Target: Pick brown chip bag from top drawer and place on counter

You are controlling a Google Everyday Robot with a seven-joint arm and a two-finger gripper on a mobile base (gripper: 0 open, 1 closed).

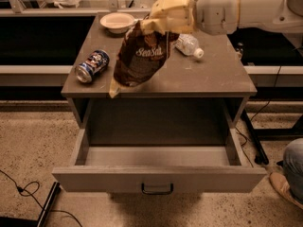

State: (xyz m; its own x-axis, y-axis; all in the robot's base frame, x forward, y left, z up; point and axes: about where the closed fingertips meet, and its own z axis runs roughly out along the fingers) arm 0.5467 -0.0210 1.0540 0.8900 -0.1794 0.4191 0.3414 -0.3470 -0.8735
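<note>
Now I'm holding the bag [139, 58] clamped in the gripper [163, 25] over the counter [208, 74], clear of the open drawer [156, 178]; I'm judging only the set-down remains.

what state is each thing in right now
brown chip bag: hanging tilted from the gripper, above the counter
gripper: shut on the bag's top end
top drawer: pulled open
can: lying on its side on the counter
bottle: lying on its side, capped
bowl: upright
</note>
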